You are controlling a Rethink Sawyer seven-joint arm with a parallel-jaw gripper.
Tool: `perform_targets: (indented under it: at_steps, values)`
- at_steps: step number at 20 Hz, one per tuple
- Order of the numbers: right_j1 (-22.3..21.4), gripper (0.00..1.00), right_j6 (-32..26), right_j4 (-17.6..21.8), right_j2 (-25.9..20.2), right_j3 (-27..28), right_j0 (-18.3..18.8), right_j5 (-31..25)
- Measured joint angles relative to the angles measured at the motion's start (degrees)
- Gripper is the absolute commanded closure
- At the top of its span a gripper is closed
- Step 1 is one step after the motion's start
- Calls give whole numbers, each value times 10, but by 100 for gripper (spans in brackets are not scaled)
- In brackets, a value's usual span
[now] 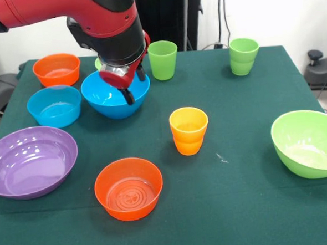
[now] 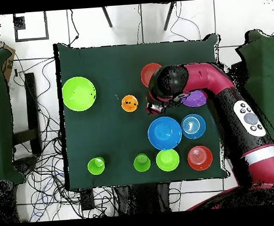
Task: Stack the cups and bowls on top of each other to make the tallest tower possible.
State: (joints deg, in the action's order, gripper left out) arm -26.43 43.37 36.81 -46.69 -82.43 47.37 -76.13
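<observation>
Three cups [image 1: 189, 130] and seven bowls [image 1: 128, 188] stand unstacked; the fingers [image 1: 127, 94] are open.

upright cups [image 1: 189, 130] and bowls [image 1: 115, 94] scattered apart on the table, none stacked

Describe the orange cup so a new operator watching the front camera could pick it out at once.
Start at the green table and look to its middle, right of the big blue bowl under the pincer. The orange cup stands upright there, alone on the cloth. It is the only orange tumbler: the other orange pieces are wide bowls, and the other cups are green and at the far edge.
</observation>
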Motion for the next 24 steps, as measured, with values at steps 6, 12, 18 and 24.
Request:
perform_targets:
  at_steps: [6, 12, 18, 24]
  values:
    - [-1, 0, 0, 0, 0, 4, -2, -24]
    - [-2, 0, 0, 0, 0, 14, -2, -24]
    - [-2, 0, 0, 3, 0, 18, -1, -24]
    - [-1, 0, 0, 8, 0, 28, -2, -24]
